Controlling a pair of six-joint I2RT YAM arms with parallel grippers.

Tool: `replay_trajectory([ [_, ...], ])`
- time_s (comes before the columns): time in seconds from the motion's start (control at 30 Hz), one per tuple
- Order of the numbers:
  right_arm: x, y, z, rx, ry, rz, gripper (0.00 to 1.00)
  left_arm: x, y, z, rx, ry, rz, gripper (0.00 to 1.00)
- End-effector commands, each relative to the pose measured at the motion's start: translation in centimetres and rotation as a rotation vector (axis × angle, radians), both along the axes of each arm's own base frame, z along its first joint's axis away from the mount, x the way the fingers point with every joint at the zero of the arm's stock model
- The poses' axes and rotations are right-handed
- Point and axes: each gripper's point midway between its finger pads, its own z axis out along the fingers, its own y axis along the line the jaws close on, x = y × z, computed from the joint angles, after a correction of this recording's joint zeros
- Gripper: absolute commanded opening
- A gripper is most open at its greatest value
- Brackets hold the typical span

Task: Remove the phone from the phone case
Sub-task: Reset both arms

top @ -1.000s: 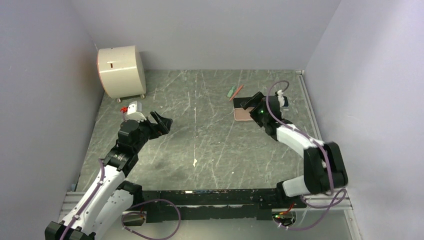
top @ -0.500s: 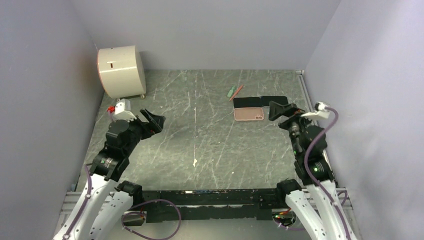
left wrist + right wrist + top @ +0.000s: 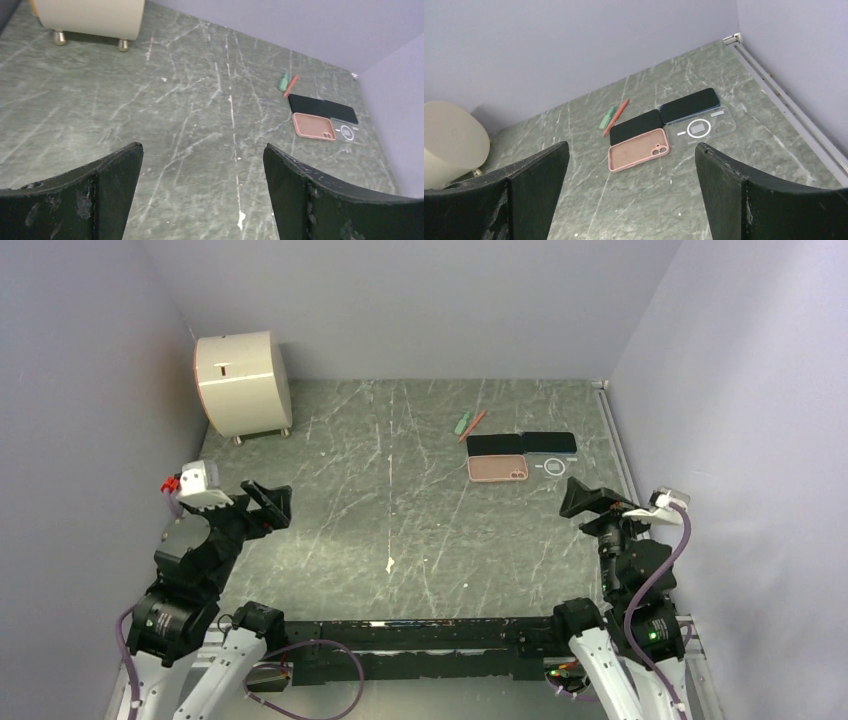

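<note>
Now both arms have pulled back toward the near edge. The right gripper, over the phones a second ago, sits well clear, jaws wide, holding nothing. The left gripper is spread and empty too. The black phone lies flat against the pink case, far right.

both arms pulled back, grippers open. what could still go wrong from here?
1. The black phone, blue-edged phone, pink case and clear case lie packed edge to edge. Grasping one would likely shove its neighbours.
2. The clear case is nearly see-through against the marbled top, so its edges are easy to misjudge.
3. The pens lie by the black phone's corner. The wide-open right gripper could knock them on approach.
</note>
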Motion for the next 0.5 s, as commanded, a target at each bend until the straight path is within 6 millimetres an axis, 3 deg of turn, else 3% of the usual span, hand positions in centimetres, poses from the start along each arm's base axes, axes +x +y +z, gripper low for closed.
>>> replay_trajectory([
  [0.0,-0.67,-1.04,-0.67,-0.031,-0.007,-0.044,0.99,-0.77,1.64,-0.27,0.086,-0.023,0.043,0.94],
  [0.47,-1.10,-0.89,-0.35,-0.034,-0.019,-0.029,0.99,-0.61,1.97,-0.09,0.059,-0.051,0.049,0.94],
])
